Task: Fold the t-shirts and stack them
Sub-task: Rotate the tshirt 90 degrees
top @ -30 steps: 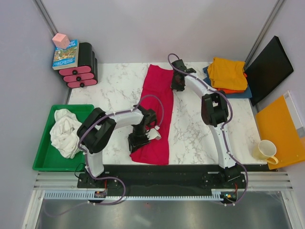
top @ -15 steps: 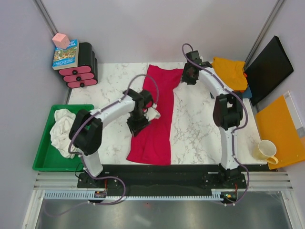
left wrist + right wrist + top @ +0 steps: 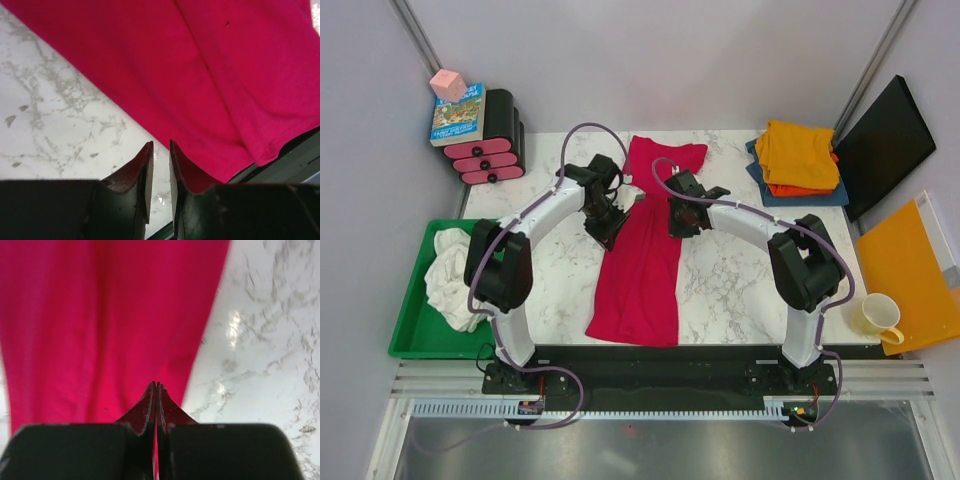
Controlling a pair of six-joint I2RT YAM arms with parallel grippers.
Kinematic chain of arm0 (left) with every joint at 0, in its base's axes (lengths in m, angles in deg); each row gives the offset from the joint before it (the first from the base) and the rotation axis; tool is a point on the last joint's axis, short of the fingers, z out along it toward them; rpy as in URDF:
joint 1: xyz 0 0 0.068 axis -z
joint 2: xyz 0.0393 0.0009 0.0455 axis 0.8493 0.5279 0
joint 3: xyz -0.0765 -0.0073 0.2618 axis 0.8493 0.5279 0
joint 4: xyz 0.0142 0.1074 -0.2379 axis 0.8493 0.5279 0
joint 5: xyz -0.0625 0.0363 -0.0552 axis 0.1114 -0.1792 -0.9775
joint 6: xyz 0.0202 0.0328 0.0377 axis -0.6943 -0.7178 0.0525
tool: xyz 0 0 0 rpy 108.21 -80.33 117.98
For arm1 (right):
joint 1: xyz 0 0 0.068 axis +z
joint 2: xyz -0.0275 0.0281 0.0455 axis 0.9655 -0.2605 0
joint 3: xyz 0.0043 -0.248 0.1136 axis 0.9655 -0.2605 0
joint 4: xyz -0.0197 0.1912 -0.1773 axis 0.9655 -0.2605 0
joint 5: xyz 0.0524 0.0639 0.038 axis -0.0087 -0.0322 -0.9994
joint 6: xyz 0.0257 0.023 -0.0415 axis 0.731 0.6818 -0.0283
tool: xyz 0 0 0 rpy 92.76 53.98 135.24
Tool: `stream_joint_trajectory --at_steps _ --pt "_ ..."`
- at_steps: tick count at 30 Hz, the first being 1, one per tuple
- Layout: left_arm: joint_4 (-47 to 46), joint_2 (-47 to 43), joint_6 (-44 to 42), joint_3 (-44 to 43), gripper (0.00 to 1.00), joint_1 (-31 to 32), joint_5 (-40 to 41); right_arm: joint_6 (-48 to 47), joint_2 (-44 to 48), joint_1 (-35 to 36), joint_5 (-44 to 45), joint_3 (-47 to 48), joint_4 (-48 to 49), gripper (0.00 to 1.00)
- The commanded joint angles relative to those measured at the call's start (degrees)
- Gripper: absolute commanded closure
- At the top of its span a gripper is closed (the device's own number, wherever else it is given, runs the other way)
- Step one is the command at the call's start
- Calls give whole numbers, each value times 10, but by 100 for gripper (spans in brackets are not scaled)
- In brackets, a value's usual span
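The crimson-red t-shirt (image 3: 645, 260) lies flat on the marble table as a long narrow strip running from far to near. My left gripper (image 3: 606, 226) sits at its left edge; in the left wrist view this gripper (image 3: 160, 145) stands narrowly open, with bare marble showing in the gap and the red cloth (image 3: 200, 70) beyond. My right gripper (image 3: 679, 218) is at the shirt's right edge. In the right wrist view it (image 3: 156, 384) is shut, tips touching, above the red cloth (image 3: 100, 315). Yellow-orange (image 3: 798, 150), orange (image 3: 788, 190) and blue (image 3: 823, 196) shirts are stacked at the far right. A white shirt (image 3: 455, 275) lies in the green tray (image 3: 412, 345).
Pink-and-black stacked cases (image 3: 492, 145) with a book (image 3: 458, 112) and a pink cube (image 3: 447, 84) stand at the far left. A black board (image 3: 883, 145), a flat orange board (image 3: 910, 275) and a yellow mug (image 3: 877, 317) are off the table's right side.
My left gripper moved from the shirt's near part up to its far left edge. My right gripper swung out toward the stack, then back to the shirt's right edge. The shirt looks wider at its far end.
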Motion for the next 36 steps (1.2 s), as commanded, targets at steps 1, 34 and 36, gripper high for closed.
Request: stream_joint_trajectory --at_steps 1,34,36 --pt "-45 15 37 -1 75 1 -75 32 6 -4 15 -41 56 100" --pt "-66 8 35 70 75 -18 -74 -38 -5 -90 119 -68 8 83" --pt "-73 -9 37 70 74 -23 -79 -47 48 -78 126 -85 35 75"
